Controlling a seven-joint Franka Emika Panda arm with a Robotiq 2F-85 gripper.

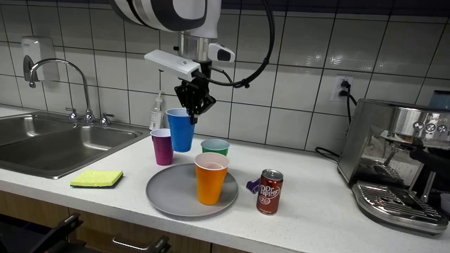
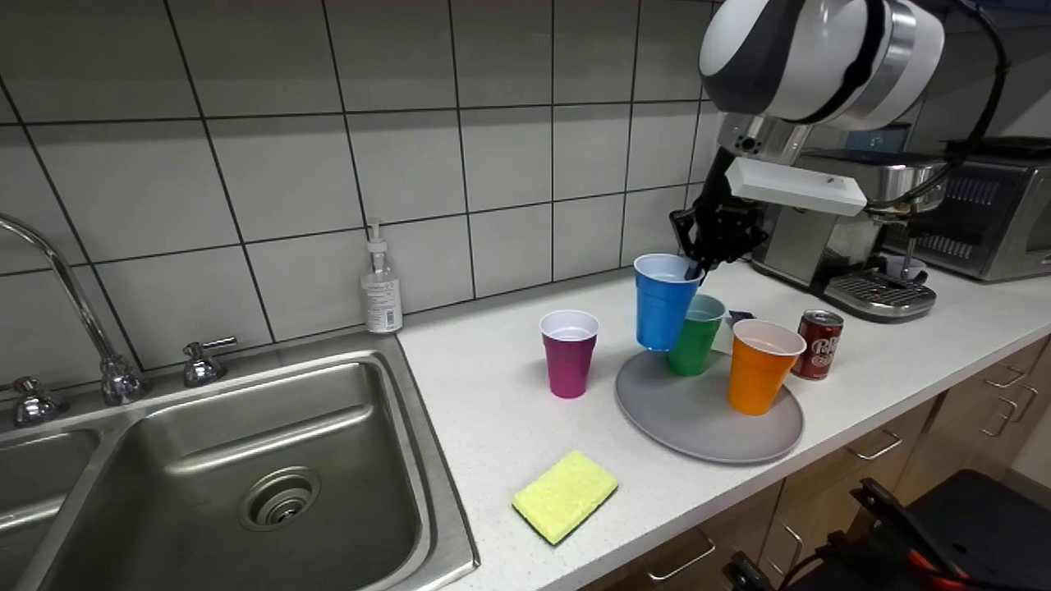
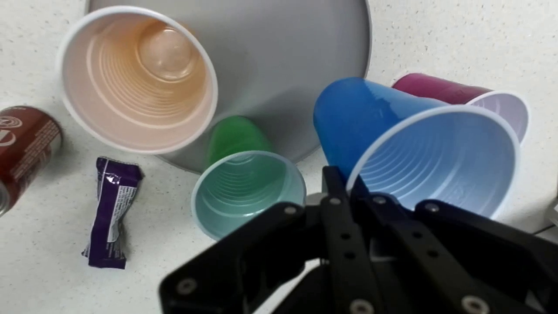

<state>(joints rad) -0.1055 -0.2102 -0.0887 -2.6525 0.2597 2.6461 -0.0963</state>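
aloft, blue cup (image 1: 180, 136), claw (image 3: 346, 181) clamped on its rim, orange cup (image 1: 211, 186) on gray plate (image 1: 172, 193)

Tiled wall (image 1: 291, 91), pale, glossy, dark-grouted; dark band (image 1: 302, 6) along its top; light glints (image 1: 316, 58) on its surface, upper right in an exterior view; wall-mounted dispenser (image 1: 42, 52), white; power outlet (image 1: 336, 86) holding 2 black plugs (image 1: 345, 84); 2-basin sink (image 2: 353, 492), stainless steel; arched faucet (image 1: 87, 93), chrome; counter (image 1: 309, 207), white, speckled, set against the wall; drawers (image 1: 105, 225) below, wood-fronted, metal-handled
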